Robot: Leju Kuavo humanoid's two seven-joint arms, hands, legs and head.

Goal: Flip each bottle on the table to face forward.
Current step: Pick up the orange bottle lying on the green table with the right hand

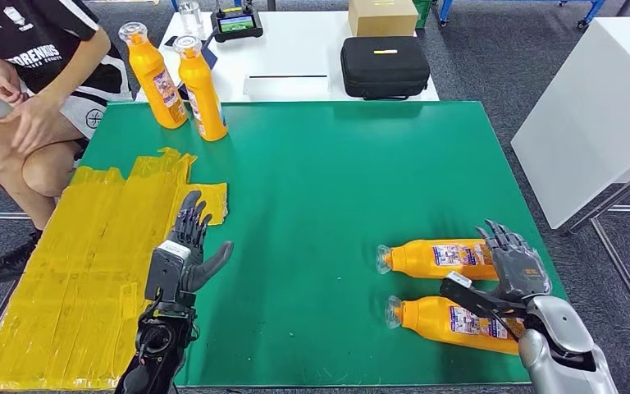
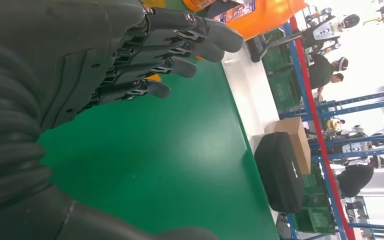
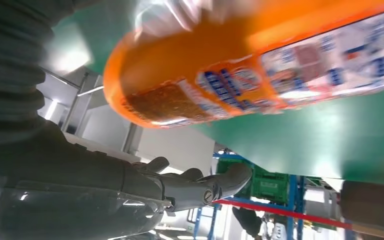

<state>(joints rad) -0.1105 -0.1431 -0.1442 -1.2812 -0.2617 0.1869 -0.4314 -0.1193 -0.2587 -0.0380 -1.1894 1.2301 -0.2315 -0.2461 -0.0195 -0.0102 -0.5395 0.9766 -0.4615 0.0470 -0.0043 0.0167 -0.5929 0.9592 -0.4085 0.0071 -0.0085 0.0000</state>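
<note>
Two orange bottles (image 1: 447,287) lie near bench (image 1: 336,164) front-right corner — smooth, rigid, likely slippery; grasp mid-body | right hand (image 1: 518,267) fingers apart, holding nothing — left hand (image 1: 190,246) likewise.

Orange bottles (image 1: 435,258) with blue-white labels; green table (image 1: 320,180); yellow tape patch (image 1: 90,271)

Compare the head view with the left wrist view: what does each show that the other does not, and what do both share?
Head view alone: two orange bottles lying on their sides, the farther lying bottle and the nearer lying bottle, with the right hand open beside them; yellow tape on the mat; a seated person.

Left wrist view alone: blue shelving and people standing in the background.

Both: the green mat, the open left hand, the black case, the cardboard box, and the upright orange bottles at the far edge.
</note>
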